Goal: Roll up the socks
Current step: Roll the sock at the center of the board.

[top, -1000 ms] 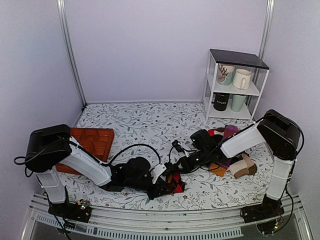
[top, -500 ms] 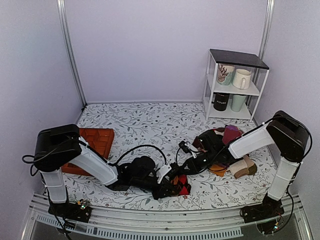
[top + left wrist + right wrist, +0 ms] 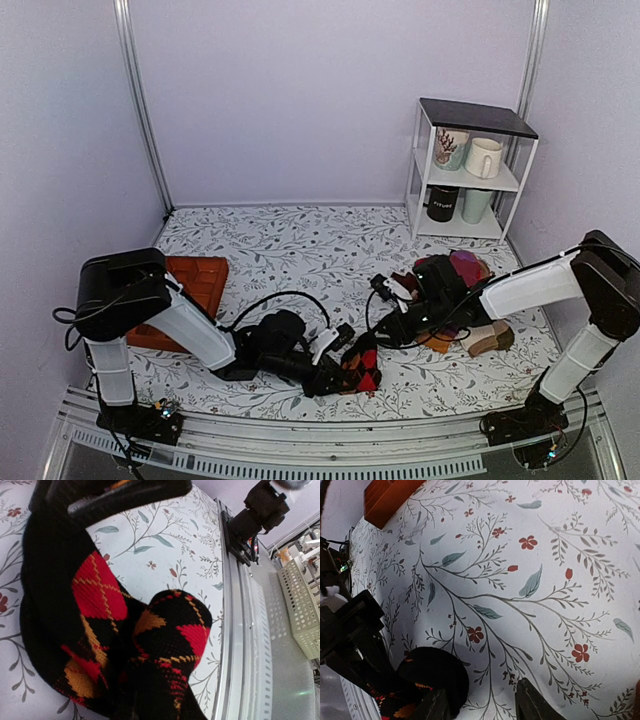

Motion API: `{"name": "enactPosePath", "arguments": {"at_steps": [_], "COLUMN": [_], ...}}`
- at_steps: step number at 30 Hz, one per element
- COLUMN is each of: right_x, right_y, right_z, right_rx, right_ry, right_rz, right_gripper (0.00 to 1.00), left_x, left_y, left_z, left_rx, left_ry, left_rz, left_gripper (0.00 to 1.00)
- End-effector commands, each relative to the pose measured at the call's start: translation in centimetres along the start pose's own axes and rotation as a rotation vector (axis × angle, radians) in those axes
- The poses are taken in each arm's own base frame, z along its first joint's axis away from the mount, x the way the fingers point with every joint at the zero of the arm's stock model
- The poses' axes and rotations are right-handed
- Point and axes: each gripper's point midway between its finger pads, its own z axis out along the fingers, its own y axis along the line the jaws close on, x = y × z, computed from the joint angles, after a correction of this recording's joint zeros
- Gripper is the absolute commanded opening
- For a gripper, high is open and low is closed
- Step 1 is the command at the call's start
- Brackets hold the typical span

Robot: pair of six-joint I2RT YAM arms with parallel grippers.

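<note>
Since a second ago, lets go with the right pincer (image 3: 480,707) and draws it back to the right, off the socks (image 3: 358,368). Reaches a little further right with the left arm, bundle carried along.

Holds the right pincer released now, fingers spread over the flowered table (image 3: 280,240). Shows, in the right wrist view, a black rounded end of the bundle just beside one finger; cannot tell whether touching.

Keeps the left pincer (image 3: 332,376) clenched on the socks. Shows, in the left wrist view, black knit with red and orange diamonds bunched thickly between its fingers.

Places the bundle near the front edge of the table, between the two arms, close to the metal rail (image 3: 234,630).

Leaves an orange tray (image 3: 190,285) behind the left arm, a heap of other socks (image 3: 462,270) by the right arm, and a shelf (image 3: 475,118) with mugs (image 3: 484,157) at the far right corner.
</note>
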Motion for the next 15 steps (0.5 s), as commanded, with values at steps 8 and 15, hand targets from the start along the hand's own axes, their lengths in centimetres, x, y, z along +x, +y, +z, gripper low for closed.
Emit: {"name": "enactPosePath", "arguments": {"at_steps": [8,15], "right_x": [-1.9,0.5], "right_y": [2.3,6.3], "right_z": [-3.2,-5.0], "right_rx": [-0.055,-0.200], "right_ry": [-0.039,-0.201], "right_rz": [-0.078,-0.221], "right_gripper": [0.48,0.52], "left_x": [19.3,19.5], "left_y": [5.3,5.5], "left_z": [-4.2,-4.2], "left_rx": [-0.246,-0.246], "left_ry": [0.644,0.648], "left_rz": [-0.313,-0.318], "left_gripper": [0.00,0.00]}}
